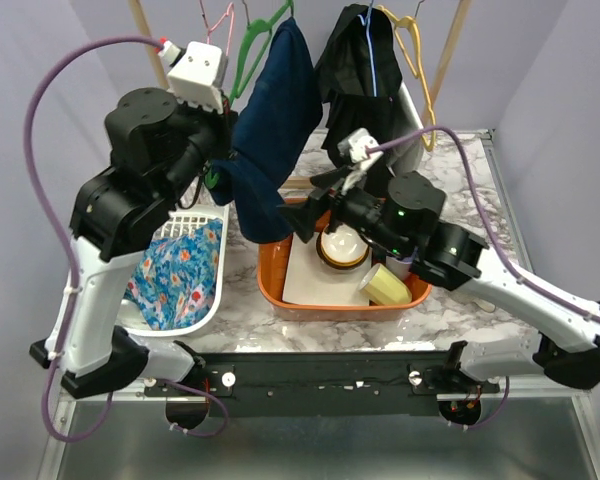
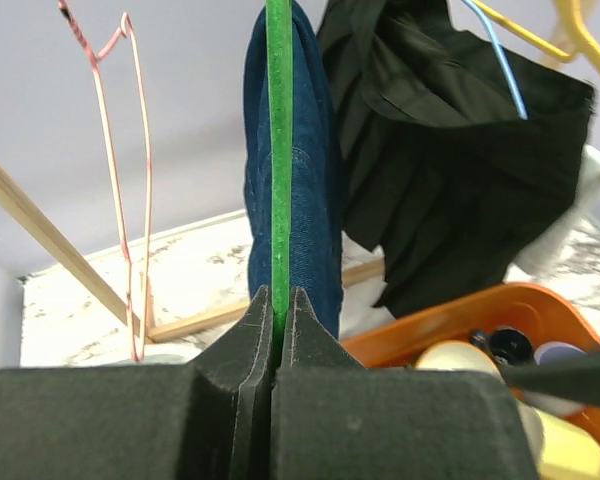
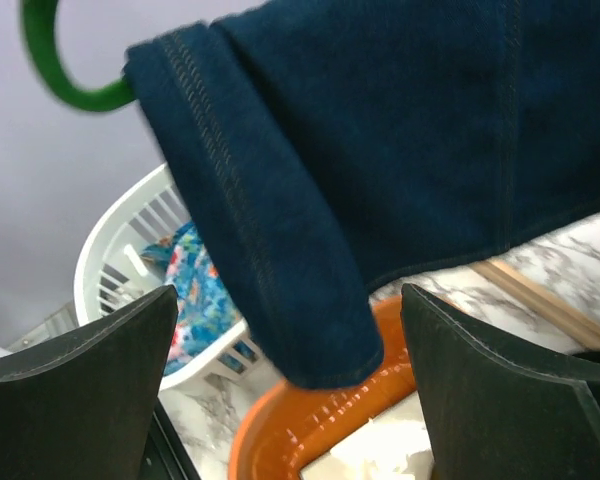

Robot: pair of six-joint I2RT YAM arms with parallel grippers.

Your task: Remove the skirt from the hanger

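Observation:
A dark blue skirt [image 1: 275, 130] hangs on a green hanger [image 1: 255, 50] from the rack at the back. My left gripper [image 1: 218, 160] is shut on the green hanger's lower wire [image 2: 278, 150], just left of the skirt [image 2: 315, 180]; its closed fingertips [image 2: 277, 295] pinch the wire. My right gripper [image 1: 305, 200] is open at the skirt's bottom hem. In the right wrist view the hem [image 3: 310, 340] hangs between the wide-apart fingers [image 3: 288, 295], touching neither, and the hanger's green end [image 3: 55, 75] sticks out at the upper left.
An orange tray [image 1: 270, 290] with cups and a white sheet sits under the skirt. A white basket [image 1: 205, 310] with floral cloth stands at its left. A black garment [image 1: 365, 70] on a blue hanger, a yellow hanger [image 1: 415, 50] and a pink hanger [image 1: 215, 25] hang nearby.

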